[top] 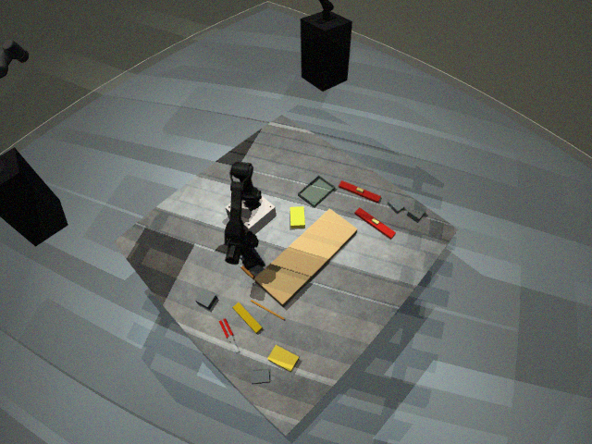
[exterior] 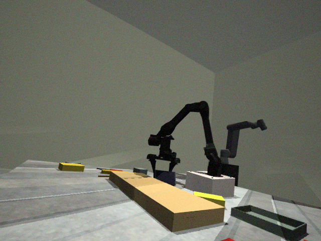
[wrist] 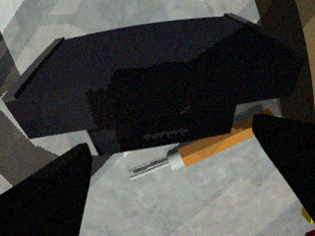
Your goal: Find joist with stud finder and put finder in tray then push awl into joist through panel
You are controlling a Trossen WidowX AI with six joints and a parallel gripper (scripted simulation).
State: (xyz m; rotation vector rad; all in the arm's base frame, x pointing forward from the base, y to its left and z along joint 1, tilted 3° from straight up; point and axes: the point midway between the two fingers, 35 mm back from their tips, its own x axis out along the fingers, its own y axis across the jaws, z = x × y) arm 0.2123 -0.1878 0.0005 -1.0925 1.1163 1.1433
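My gripper is open and empty. It hangs close above the stud finder, a dark flat box on the floor at the near end of the tan floor panel; one finger stands on each side of the box. The awl, with an orange handle and a metal tip, lies on the floor just beside the stud finder. The green-rimmed tray stands beyond the panel's far end.
The white robot base stands beside the panel, with a yellow block next to it. Two red levels, a pencil, red-handled pliers, more yellow blocks and grey blocks lie around.
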